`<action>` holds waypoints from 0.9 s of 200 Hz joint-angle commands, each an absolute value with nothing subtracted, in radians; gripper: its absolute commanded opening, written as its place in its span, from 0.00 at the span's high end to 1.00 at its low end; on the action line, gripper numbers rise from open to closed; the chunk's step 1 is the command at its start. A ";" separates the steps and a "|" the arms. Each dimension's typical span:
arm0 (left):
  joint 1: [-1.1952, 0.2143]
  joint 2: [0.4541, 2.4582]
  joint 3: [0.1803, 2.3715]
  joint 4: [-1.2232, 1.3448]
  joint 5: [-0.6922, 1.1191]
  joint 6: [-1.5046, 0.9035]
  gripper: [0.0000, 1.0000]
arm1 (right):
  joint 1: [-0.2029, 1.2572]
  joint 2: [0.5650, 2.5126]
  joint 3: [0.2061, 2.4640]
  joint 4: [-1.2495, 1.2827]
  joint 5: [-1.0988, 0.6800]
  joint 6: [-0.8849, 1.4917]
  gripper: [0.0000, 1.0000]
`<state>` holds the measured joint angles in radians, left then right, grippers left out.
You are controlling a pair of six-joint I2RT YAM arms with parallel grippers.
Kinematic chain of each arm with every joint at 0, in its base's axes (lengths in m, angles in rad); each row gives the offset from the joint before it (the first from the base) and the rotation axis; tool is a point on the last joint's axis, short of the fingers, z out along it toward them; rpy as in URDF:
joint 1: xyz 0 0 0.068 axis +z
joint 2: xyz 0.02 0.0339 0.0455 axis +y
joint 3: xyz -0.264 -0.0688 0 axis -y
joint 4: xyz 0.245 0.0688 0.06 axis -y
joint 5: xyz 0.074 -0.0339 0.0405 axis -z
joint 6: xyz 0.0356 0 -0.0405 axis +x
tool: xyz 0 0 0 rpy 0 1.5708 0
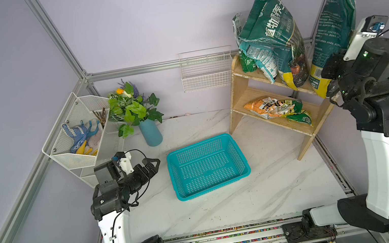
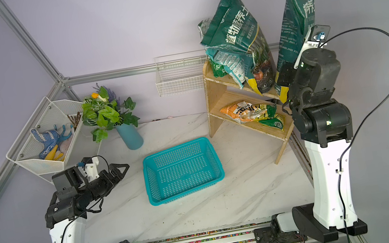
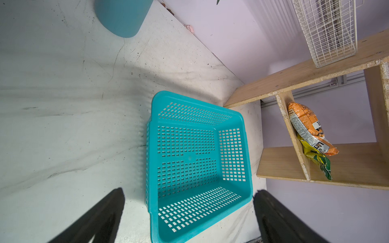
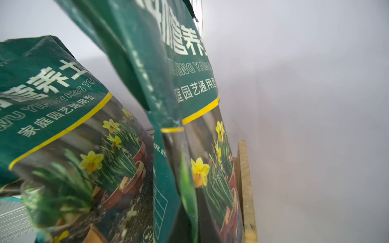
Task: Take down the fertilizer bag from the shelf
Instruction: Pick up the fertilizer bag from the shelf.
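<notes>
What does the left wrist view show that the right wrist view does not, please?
Only the left wrist view shows the teal basket on the marble table, the blue vase, the orange bag on the wooden shelf's lower tier, and the open left gripper. Only the right wrist view shows two green fertilizer bags, close up, with daffodil pictures. Both show the wooden shelf and the lilac wall.

Shelf (image 1: 236, 99) sits back right on the table (image 1: 267, 195), with a big bag (image 1: 273, 42) on its top tier, a second big bag (image 1: 332, 24) right of that, and a small bag (image 1: 277, 109) lying on the lower tier. Plastic basket (image 1: 206, 168) is on the table front-left of it, wire basket (image 1: 206, 72) on the back wall beside it, vase (image 1: 150, 133) further left, mesh rack (image 1: 81, 157) far left
</notes>
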<state>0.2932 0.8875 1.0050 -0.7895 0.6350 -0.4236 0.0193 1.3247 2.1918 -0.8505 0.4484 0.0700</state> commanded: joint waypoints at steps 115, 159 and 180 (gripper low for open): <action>0.290 0.897 0.954 -0.791 0.667 -0.411 0.00 | 0.023 0.981 2.037 -0.759 0.042 0.208 1.00; 0.291 0.903 0.953 -0.789 0.669 -0.414 0.00 | 0.021 0.896 1.986 -0.781 -0.092 0.268 1.00; 0.291 0.905 0.953 -0.789 0.669 -0.414 0.00 | 0.020 0.884 1.973 -0.802 -0.170 0.284 1.00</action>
